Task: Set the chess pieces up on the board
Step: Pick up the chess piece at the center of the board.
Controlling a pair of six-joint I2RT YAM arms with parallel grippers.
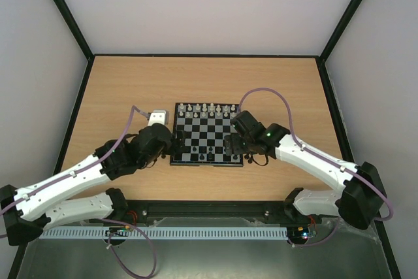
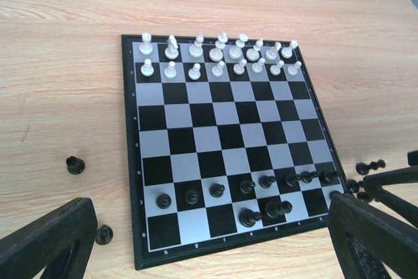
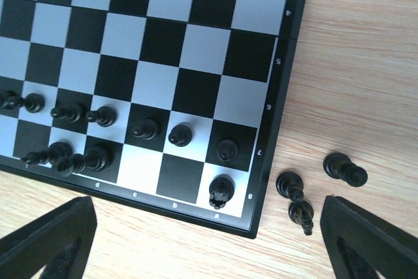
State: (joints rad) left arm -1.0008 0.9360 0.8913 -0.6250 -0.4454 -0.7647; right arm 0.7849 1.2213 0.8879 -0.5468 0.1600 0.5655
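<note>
The board lies mid-table. In the left wrist view the board has white chess pieces filling its two far rows, a row of black pawns and two taller black pieces on the near row. My left gripper is open and empty over the board's near edge. Two black pieces lie loose on the table to its left. My right gripper is open and empty by the board's corner. A black rook stands on that corner square. Three loose black pieces lie beside it.
The white part of my left wrist is just left of the board's far corner. Both arms reach in from the near edge and flank the board. The black frame rail runs along the table's front.
</note>
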